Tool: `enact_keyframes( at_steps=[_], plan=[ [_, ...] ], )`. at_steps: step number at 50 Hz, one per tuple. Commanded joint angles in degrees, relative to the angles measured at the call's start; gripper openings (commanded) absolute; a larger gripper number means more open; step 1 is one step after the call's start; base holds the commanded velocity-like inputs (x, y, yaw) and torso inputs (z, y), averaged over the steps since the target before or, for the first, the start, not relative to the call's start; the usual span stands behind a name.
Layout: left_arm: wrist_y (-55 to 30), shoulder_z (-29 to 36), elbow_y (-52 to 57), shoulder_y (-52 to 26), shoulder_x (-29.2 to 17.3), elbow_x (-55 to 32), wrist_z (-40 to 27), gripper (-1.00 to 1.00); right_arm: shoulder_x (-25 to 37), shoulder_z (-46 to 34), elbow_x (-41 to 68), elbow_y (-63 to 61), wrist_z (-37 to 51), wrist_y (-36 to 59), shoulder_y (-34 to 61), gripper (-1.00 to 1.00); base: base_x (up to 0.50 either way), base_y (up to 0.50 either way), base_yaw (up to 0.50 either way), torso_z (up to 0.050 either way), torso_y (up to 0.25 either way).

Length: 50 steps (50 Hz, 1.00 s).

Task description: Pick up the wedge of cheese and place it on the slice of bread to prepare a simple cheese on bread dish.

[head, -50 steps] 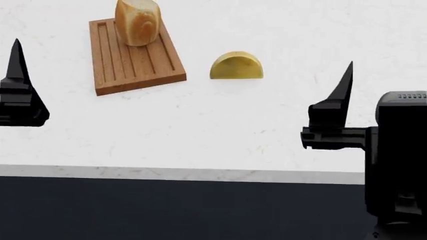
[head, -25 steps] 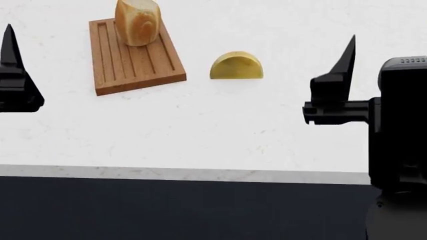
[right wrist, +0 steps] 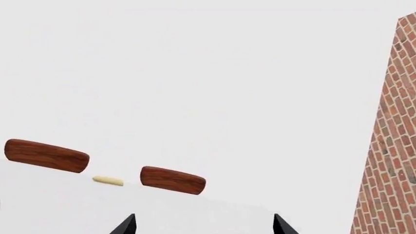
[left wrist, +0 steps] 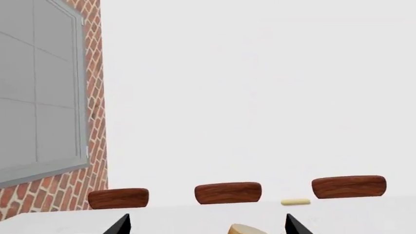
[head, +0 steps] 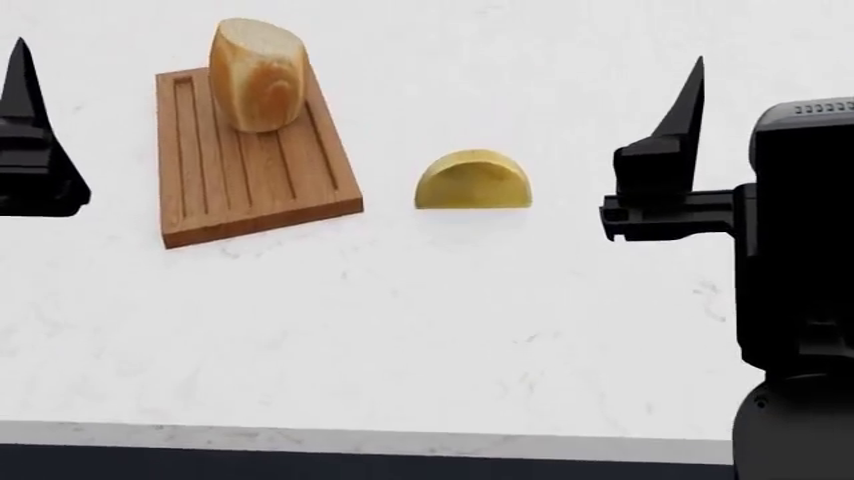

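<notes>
In the head view the wedge of cheese (head: 473, 181), a yellow half-disc, lies on the white counter right of a ridged wooden board (head: 254, 175). The slice of bread (head: 258, 88) stands upright on the board's far end. My left gripper (head: 20, 70) hovers at the left edge, left of the board. My right gripper (head: 691, 90) hovers to the right of the cheese, well apart from it. The left wrist view shows my left gripper (left wrist: 206, 226) open, with the bread's top (left wrist: 246, 229) far ahead. In the right wrist view my right gripper (right wrist: 203, 225) is open and empty.
The counter's front edge (head: 360, 440) runs along the bottom of the head view. At the counter's far side are brown rounded chair backs (left wrist: 229, 193) and a small pale yellow bar (left wrist: 294, 201). A brick wall (right wrist: 390, 146) and a window (left wrist: 39, 87) stand beyond.
Both grippers have risen a little. The head view has shifted, so board, bread, cheese and the counter's edge now sit lower in it. Both grippers stay open.
</notes>
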Motion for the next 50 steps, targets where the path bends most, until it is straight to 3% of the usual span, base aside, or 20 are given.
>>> enact_keyframes(
  at_steps=[1,17,50],
  plan=[
    [0.56,0.4,-0.45,0.24,-0.17,-0.02,-0.16,1.0,0.13,-0.22,0.1,0.1,0.08,0.14,0.13,1.0,0.32,0.0,0.0,0.0,0.0],
    [0.16,0.44,-0.01,0.15,-0.22,-0.72,-0.4,1.0,0.31,-0.79,0.01,0.23,0.32,0.13,-0.07,1.0,0.31,0.02,0.0,0.0,0.0],
    [0.98,0.94,-0.94,0.34,-0.71,-1.23,-0.77,1.0,0.49,-0.81,0.25,0.89,0.77,-0.28,-0.53,1.0,0.14,0.23,0.0,0.0,0.0]
  ],
)
